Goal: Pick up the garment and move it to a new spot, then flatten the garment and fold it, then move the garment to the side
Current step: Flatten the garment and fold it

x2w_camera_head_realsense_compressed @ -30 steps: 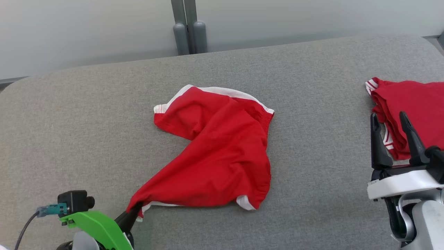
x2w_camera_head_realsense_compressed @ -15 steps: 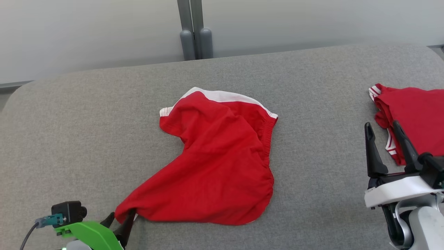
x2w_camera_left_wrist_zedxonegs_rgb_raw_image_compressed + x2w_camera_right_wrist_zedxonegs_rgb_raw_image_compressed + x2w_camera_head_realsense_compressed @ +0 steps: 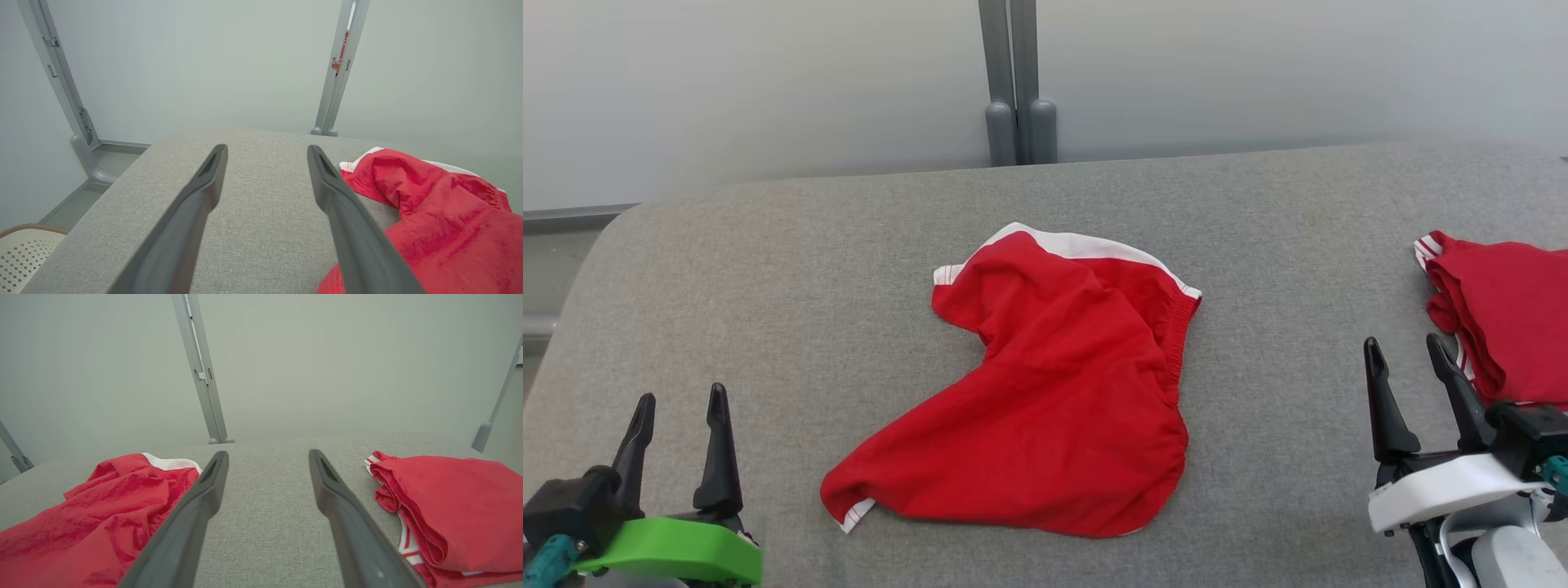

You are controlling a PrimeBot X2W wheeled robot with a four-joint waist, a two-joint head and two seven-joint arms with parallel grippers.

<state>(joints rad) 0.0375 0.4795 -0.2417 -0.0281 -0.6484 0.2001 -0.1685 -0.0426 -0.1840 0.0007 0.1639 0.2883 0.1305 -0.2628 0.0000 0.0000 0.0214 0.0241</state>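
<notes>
Red garment [image 3: 1045, 408] untouched, left gripper [image 3: 682, 393] spread wide, empty

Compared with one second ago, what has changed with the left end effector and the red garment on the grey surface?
The left end effector let go of the near corner of the red garment, opened and drew away to the left, now clear of the cloth. The corner dropped onto the grey surface. The right end effector stayed open and empty; the folded red garment beside it stayed put.

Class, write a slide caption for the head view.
Red garment lies crumpled on grey surface between open left gripper and right gripper.
</notes>
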